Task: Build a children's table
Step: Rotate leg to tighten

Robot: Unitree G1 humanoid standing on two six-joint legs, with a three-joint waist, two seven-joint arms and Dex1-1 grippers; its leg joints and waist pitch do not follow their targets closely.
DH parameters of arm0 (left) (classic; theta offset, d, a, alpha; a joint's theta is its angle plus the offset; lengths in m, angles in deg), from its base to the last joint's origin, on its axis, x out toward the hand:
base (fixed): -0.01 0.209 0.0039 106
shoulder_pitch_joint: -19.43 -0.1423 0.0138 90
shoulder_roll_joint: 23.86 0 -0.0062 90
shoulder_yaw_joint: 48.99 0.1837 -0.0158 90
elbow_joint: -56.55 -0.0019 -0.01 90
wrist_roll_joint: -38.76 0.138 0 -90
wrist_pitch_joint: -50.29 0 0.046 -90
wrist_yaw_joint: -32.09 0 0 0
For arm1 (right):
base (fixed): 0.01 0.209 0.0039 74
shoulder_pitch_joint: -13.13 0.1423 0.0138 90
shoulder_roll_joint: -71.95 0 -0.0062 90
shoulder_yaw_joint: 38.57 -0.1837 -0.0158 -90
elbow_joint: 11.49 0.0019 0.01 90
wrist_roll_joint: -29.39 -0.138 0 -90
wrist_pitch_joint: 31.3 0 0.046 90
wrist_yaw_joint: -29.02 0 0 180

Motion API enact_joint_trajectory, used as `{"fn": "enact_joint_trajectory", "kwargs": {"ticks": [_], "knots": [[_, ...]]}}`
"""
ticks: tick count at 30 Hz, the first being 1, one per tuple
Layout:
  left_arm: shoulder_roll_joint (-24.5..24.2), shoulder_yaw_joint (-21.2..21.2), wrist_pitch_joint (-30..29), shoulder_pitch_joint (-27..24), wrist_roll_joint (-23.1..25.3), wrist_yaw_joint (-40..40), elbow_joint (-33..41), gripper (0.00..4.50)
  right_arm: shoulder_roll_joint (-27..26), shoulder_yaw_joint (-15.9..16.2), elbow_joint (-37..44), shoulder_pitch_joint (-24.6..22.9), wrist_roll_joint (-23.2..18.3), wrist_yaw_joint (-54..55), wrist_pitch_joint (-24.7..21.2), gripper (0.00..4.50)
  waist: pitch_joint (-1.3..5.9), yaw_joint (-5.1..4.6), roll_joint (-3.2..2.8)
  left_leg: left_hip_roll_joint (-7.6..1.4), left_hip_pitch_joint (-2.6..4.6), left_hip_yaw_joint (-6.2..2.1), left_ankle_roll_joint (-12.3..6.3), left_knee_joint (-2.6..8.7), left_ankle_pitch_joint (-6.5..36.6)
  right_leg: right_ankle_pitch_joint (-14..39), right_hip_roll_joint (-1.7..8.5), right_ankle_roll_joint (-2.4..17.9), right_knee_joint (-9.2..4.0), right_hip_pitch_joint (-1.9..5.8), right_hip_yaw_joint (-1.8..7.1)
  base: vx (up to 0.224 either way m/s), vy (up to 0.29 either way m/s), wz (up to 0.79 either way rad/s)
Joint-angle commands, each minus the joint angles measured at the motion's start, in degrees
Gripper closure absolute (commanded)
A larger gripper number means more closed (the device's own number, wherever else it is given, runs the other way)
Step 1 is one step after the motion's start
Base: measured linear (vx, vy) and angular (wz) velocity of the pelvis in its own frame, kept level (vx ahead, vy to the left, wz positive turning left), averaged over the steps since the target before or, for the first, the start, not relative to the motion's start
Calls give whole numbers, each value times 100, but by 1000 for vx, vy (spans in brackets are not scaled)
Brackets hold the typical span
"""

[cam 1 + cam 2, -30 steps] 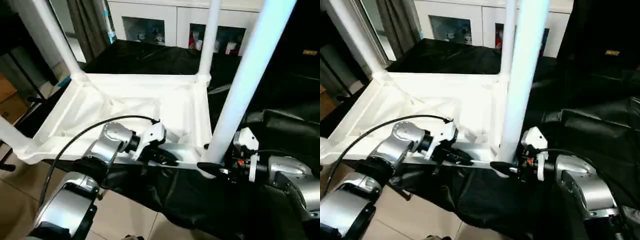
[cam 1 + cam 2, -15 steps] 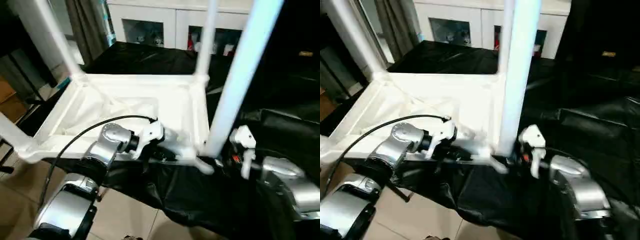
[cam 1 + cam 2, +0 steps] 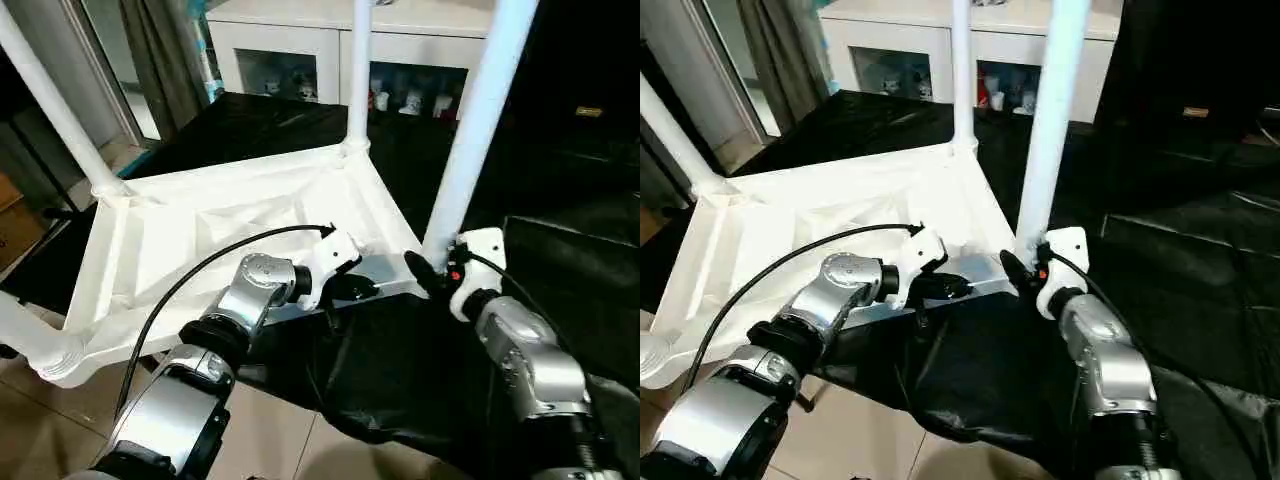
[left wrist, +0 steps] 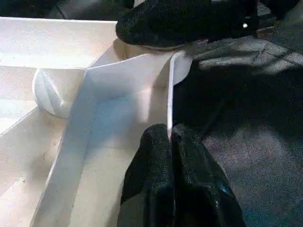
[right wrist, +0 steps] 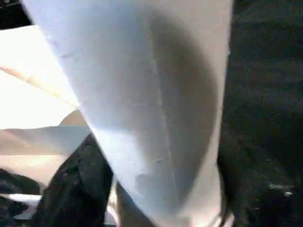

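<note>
We see the white plastic rectangular tabletop (image 3: pixel 230 215) lying upside down on a black cloth-covered surface (image 3: pixel 560 190), ribbed underside up, with long white round tube legs rising from its corner sockets. Behind it stands a white cabinet with glass doors (image 3: pixel 350 60). The nearest white tube leg (image 3: pixel 470 140) stands in the corner socket on our right side. Our right hand (image 3: pixel 432 275) has its 2 black fingers spread around the base of that leg, 1 on each side. Our left hand (image 4: pixel 171 142) is pinched tight on the thin near rim of the tabletop, just beside that corner.
</note>
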State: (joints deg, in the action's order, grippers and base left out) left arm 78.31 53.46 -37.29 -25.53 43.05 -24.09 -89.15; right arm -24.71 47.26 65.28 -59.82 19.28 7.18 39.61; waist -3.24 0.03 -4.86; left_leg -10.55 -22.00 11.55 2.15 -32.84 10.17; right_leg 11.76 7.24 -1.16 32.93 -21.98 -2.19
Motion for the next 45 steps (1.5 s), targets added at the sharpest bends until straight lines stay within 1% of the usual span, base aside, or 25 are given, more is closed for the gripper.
{"fn": "enact_joint_trajectory", "kwargs": {"ticks": [1, 3, 6, 8, 10, 11, 12, 13, 14, 17, 18, 19, 21, 22, 25, 26, 27, 29, 30, 35, 37, 40, 42, 44, 45], "knots": [[351, 67, 139, 140, -121, -94, 103, 450, -208, 633, -273, -147, -94, -479, -253, 93, 205, -22, 70, -187, 119, -148, 67, 538, 2481, 2285, 93, 852, -534, 55, 76, 0, 0, 0], [269, 105, 166, 108, -102, -229, 106, 450, -61, 660, -232, -170, -57, -701, -185, 85, 218, -14, 74, -194, 118, -139, 31, 527, 2426, 2131, 97, 901, -520, 63, 85, 0, 0, 0], [130, 165, 175, 32, -108, -545, 196, 450, 331, 863, -54, -277, 5, -1280, -47, 85, 234, 6, 83, -201, 103, -126, -44, 513, 2213, 1804, 98, 989, -497, 95, 89, 0, 0, 0], [-13, 233, 216, -43, -131, -921, 282, 450, 630, 964, 96, -367, 6, -1688, 20, 85, 274, 25, 91, -190, 68, -106, -245, 462, 1723, 1164, 103, 1164, -440, 157, 83, 0, 0, 0], [-175, 301, 251, -118, -145, -1302, 364, 450, 895, 977, 252, -436, -95, -2113, 62, 85, 291, 39, 78, -194, 59, -94, -369, 435, 1485, 805, 103, 1267, -402, 169, 80, 31, -7, 0], [-229, 319, 256, -139, -146, -1416, 385, 450, 968, 965, 299, -449, -142, -2243, 62, 85, 320, 51, 55, -200, 40, -85, -569, 383, 1109, 205, 102, 1437, -325, 208, 62, 62, -15, 0], [-301, 341, 300, -157, -135, -1542, 392, 450, 1057, 916, 363, -456, -255, -2452, 13, 85, 320, 51, 55, -200, 40, -85, -569, 383, 1109, 205, 102, 1437, -325, 208, 62, 69, -16, -1], [-353, 355, 337, -169, -125, -1629, 393, 450, 1117, 878, 407, -457, -339, -2602, -29, 85, 346, 72, 40, -199, 36, -73, -768, 331, 761, -397, 83, 1616, -258, 232, 32, 62, -13, -2], [-385, 359, 357, -171, -118, -1675, 388, 450, 1160, 857, 435, -454, -399, -2699, -64, 85, 352, 79, 31, -196, 38, -66, -872, 305, 624, -675, 80, 1702, -228, 227, 25, 62, -13, -2], [-463, 367, 343, -182, -125, -1812, 408, 450, 1330, 875, 506, -465, -521, -2995, -81, 85, 371, 115, 42, -201, 58, -58, -998, 271, 445, -935, 79, 1785, -194, 234, 22, 17, -2, 0], [-534, 379, 352, -191, -139, -1952, 432, 450, 1460, 904, 571, -485, -594, -3225, -89, 85, 370, 130, 43, -205, 59, -57, -1022, 269, 411, -935, 83, 1787, -193, 234, 23, 0, 0, 0], [-663, 402, 370, -220, -189, -2266, 503, 450, 1671, 948, 656, -527, -684, -3591, -84, 85, 373, 187, 44, -212, 66, -59, -1069, 263, 381, -850, 88, 1774, -190, 243, 23, 0, 0, 0], [-703, 409, 379, -233, -207, -2369, 534, 450, 1733, 960, 676, -541, -708, -3698, -86, 85, 352, 209, 40, -222, 59, -53, -1069, 274, 456, -686, 88, 1777, -198, 225, 24, 0, 0, 0], [-776, 387, 372, -247, -248, -2478, 587, 450, 1854, 953, 675, -561, -706, -3895, -76, 85, 351, 211, 59, -226, 62, -50, -1049, 279, 498, -605, 93, 1776, -204, 225, 24, 0, 0, 0], [-860, 361, 387, -258, -269, -2574, 600, 450, 1959, 930, 616, -569, -697, -4047, -52, 85, 315, 221, 53, -245, 80, -55, -845, 330, 849, 13, 91, 1739, -250, 211, 34, 0, 0, 0], [-861, 361, 388, -257, -269, -2576, 599, 450, 1961, 929, 613, -568, -697, -4050, -51, 110, 313, 223, 51, -246, 80, -57, -807, 336, 886, 75, 91, 1731, -253, 212, 37, 0, 0, 0], [-887, 355, 397, -260, -272, -2603, 597, 450, 1981, 919, 588, -561, -695, -4073, -44, 110, 312, 221, 52, -246, 84, -56, -749, 344, 949, 147, 89, 1720, -259, 210, 42, 0, 0, 0], [-922, 340, 407, -265, -267, -2627, 591, 450, 2010, 896, 542, -538, -696, -4109, -36, 120, 312, 217, 50, -242, 83, -56, -703, 347, 961, 144, 88, 1713, -261, 208, 47, 0, 0, 0], [-922, 340, 407, -265, -267, -2627, 591, 450, 2010, 896, 542, -538, -696, -4109, -36, 141, 318, 217, 53, -241, 86, -54, -704, 342, 942, 91, 86, 1717, -255, 208, 48, 0, 0, 0], [-941, 367, 378, -289, -309, -2668, 630, 450, 2040, 931, 551, -532, -773, -4206, -64, 180, 342, 227, 61, -224, 69, -51, -868, 295, 611, -356, 89, 1757, -209, 219, 40, 0, 0, 0], [-929, 366, 373, -292, -311, -2653, 634, 450, 2014, 948, 602, -572, -813, -4226, -109, 185, 345, 235, 63, -223, 68, -51, -920, 287, 565, -384, 90, 1769, -207, 219, 34, 0, 0, 0], [-906, 355, 363, -290, -303, -2576, 624, 450, 1952, 964, 649, -636, -842, -4164, -161, 191, 342, 241, 68, -231, 73, -52, -912, 294, 618, -239, 92, 1756, -216, 215, 36, 0, 0, 0], [-794, 291, 353, -230, -240, -2156, 518, 450, 1759, 982, 611, -696, -714, -3774, -155, 193, 341, 242, 67, -232, 71, -52, -901, 296, 636, -202, 90, 1754, -218, 213, 36, 0, 0, 0], [-598, 186, 303, -105, -187, -1561, 342, 450, 1408, 948, 335, -654, -366, -2916, -55, 193, 306, 229, 72, -231, 71, -50, -769, 328, 831, 125, 90, 1705, -255, 188, 39, 0, 0, 0], [-536, 179, 292, -68, -164, -1405, 295, 450, 1285, 928, 200, -621, -233, -2607, 5, 194, 272, 199, 73, -219, 91, -50, -589, 374, 1158, 634, 86, 1617, -312, 170, 38, 0, 0, 0]]}}
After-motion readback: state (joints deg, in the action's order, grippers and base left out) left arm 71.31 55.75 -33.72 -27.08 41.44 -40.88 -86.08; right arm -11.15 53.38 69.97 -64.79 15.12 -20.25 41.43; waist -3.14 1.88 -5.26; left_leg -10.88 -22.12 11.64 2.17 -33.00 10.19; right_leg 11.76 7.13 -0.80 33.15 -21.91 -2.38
